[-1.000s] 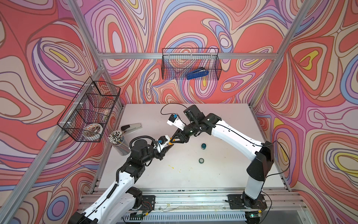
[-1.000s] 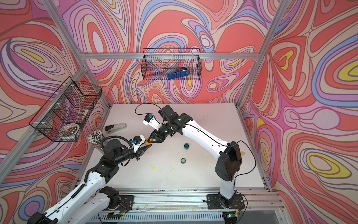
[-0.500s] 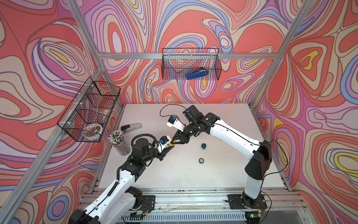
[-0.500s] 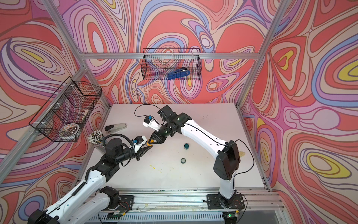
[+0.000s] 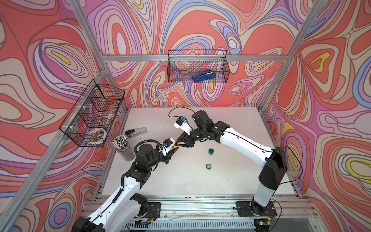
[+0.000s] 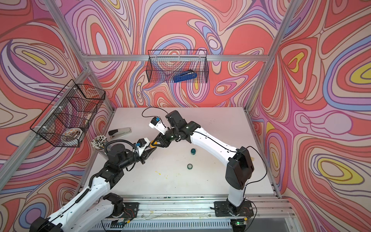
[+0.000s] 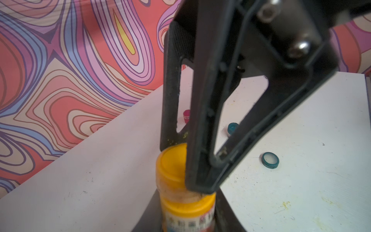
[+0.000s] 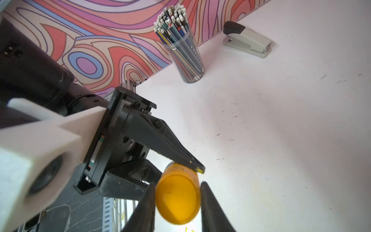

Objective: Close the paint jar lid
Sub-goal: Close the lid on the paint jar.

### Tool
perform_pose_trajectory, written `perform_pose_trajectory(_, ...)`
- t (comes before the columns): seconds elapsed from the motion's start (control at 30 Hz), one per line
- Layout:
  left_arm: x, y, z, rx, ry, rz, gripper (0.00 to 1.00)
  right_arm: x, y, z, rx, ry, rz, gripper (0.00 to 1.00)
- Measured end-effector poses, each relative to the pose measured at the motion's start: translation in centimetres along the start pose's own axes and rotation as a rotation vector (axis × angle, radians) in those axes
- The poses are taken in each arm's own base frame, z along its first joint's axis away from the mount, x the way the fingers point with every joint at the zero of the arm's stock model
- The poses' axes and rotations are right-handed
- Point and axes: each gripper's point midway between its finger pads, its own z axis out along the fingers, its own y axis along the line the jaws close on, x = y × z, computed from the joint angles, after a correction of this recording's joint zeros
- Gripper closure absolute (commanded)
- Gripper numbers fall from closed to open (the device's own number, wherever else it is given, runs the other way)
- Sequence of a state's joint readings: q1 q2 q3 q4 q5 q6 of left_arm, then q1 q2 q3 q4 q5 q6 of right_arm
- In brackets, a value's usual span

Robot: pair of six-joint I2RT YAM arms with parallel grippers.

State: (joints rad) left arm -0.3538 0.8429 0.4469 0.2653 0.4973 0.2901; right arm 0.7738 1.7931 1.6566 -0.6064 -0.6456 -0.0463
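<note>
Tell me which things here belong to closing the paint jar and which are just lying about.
In the job: yellow jar, in the left gripper; yellow lid, in the right gripper.
Lying about: teal jar, teal lid, pink jar, stapler, pencil cup, side basket, blue stapler in the back basket.

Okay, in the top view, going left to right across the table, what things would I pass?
First the pencil cup → yellow paint jar → teal jar. Left out: the grey stapler, which overlaps the cup, and the teal lid, which overlaps the teal jar.
</note>
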Motion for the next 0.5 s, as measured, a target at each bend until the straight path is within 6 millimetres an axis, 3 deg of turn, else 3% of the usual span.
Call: perform_pose_trajectory(0.5, -2.1, 0.4, -1.0, -0.035, -0.082, 0.002, 0.76, -1.7, 1.2, -1.0, -0.050, -0.030, -0.030, 0.72)
